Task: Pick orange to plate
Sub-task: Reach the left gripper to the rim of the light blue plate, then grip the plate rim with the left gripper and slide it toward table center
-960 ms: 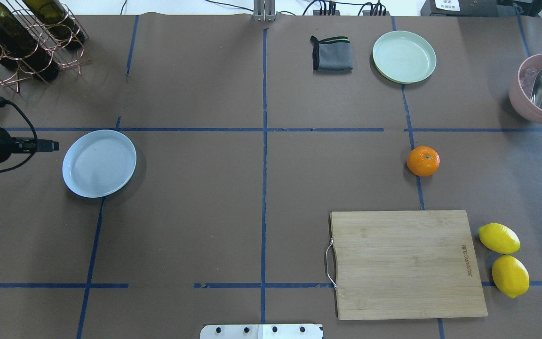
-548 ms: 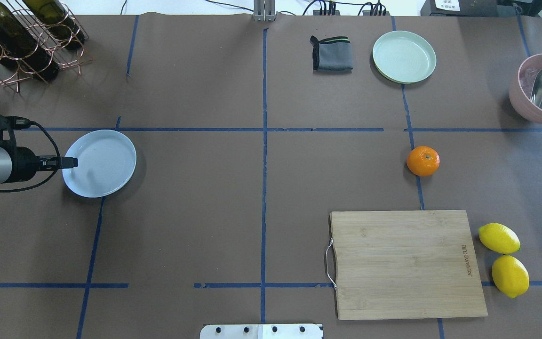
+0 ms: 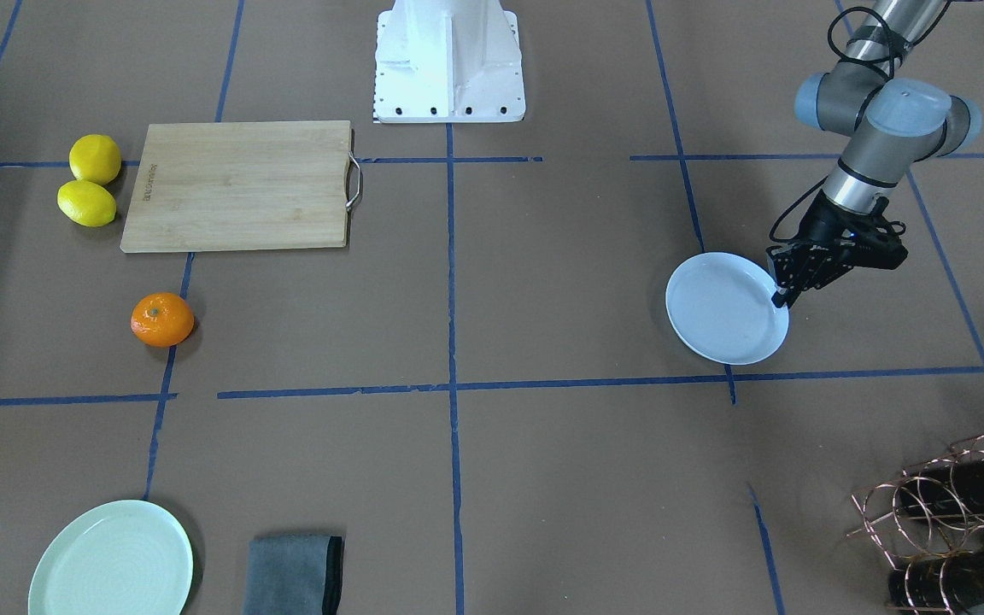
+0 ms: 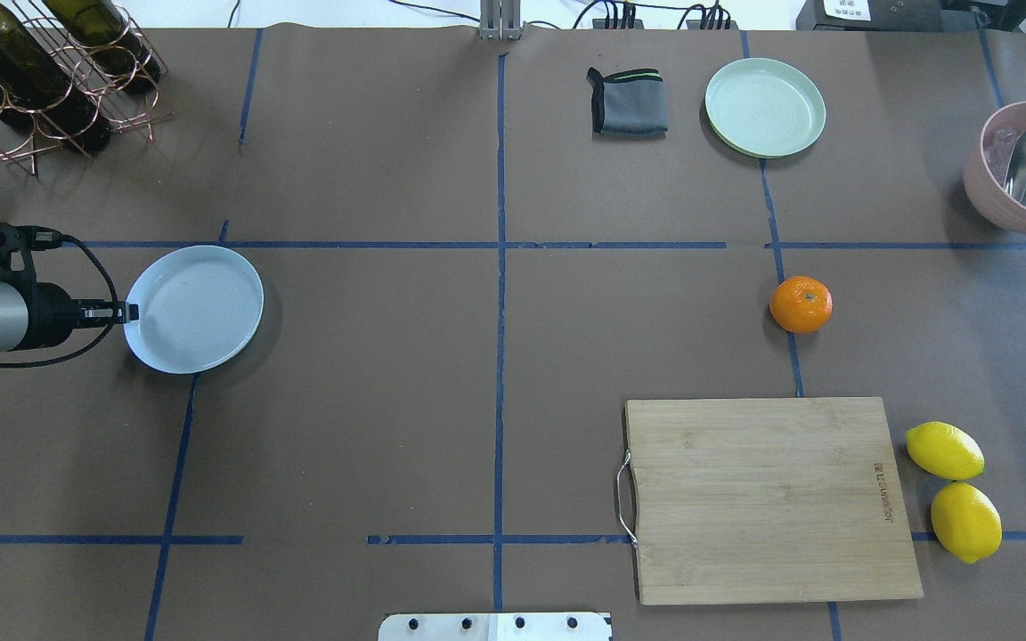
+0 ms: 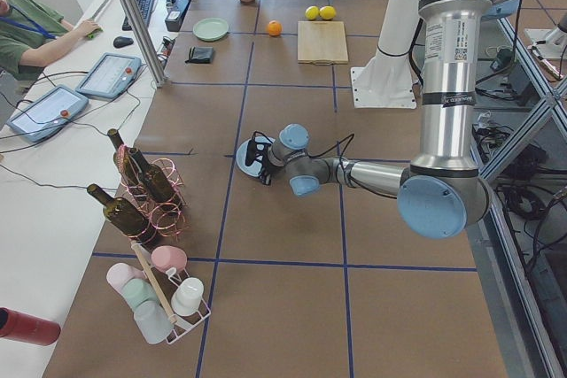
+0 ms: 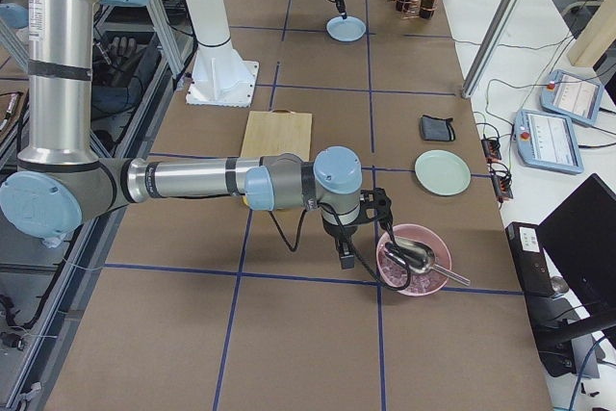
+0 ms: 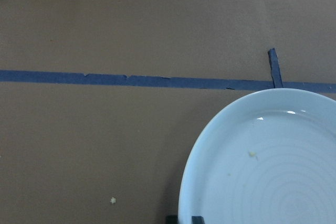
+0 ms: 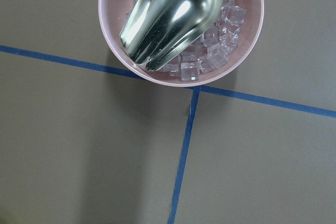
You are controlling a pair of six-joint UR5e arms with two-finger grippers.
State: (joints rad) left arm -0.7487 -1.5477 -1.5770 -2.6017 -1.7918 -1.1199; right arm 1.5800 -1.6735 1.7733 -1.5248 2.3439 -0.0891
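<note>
The orange (image 4: pixel 801 304) is a small, round, bright-orange fruit with a tiny green stem dot uppermost. It rests on a blue tape line on the robot's right half of the brown table (image 4: pixel 388 401). It lies between the wooden cutting board (image 4: pixel 771 499), nearer the robot, and a mint-green plate (image 4: pixel 765 107) farther off. Two lemons (image 4: pixel 945 450) sit close together beside the board. The plate (image 4: pixel 197 312), white with a bluish tint, lies well apart on the left half. The left gripper (image 4: pixel 128 312) pinches its rim, one fingertip on either side. The right gripper (image 6: pixel 345 259) hangs just beside a pink bowl (image 4: pixel 981 191) of ice; whether its fingers are spread cannot be told.
</note>
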